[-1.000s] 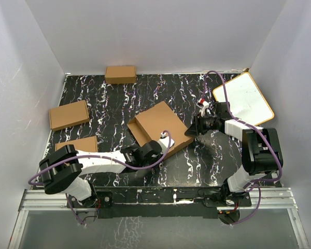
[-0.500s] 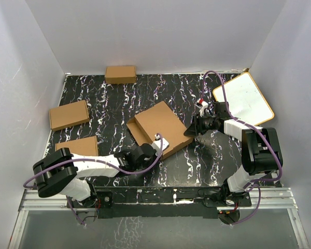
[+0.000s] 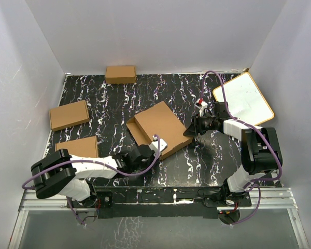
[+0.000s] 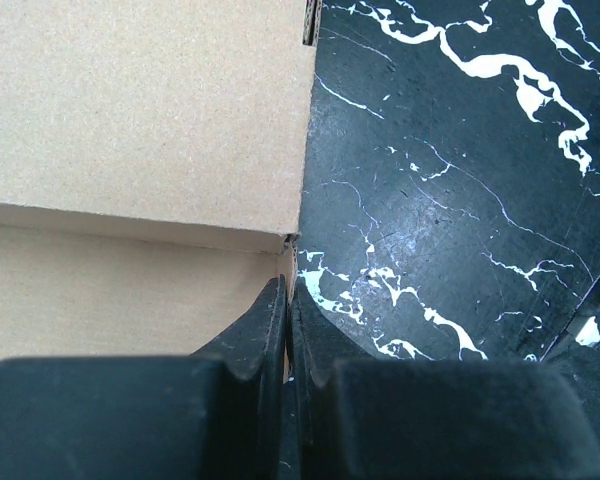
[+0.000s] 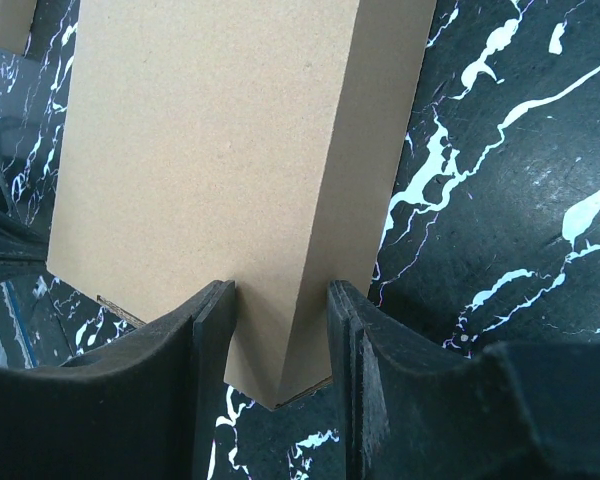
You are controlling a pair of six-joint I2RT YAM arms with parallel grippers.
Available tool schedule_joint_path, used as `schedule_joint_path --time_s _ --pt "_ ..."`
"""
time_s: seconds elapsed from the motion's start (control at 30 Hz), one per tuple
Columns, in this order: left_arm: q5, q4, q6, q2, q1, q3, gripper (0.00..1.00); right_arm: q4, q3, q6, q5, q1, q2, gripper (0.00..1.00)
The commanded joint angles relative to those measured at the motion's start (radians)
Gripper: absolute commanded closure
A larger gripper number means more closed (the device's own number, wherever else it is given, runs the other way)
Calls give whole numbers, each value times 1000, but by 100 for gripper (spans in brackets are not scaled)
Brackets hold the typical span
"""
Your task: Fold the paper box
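My left gripper (image 3: 154, 144) has drawn back slightly, clenched tight at the near edge of the paper box (image 3: 160, 124). My right gripper (image 5: 278, 300) grasps its right corner. The box lies flat, left of the white board (image 3: 243, 98), with its long axis slanting far-left to near-right.

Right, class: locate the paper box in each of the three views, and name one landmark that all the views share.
Top external: the paper box lies in the middle of the picture.
Left wrist: upper left, just beyond the shut left gripper.
Right wrist: upper centre, its corner clamped in the right gripper.
Shared landmark: the black marbled table.
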Motion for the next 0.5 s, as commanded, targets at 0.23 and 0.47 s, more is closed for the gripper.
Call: schedule_joint_path --time_s 0.23,0.47 --pt "-76 -62 -51 24 3 55 100 -29 3 -39 81 13 34 55" --pt "-128 -104 -87 45 -7 90 100 -29 3 -40 74 13 35 55"
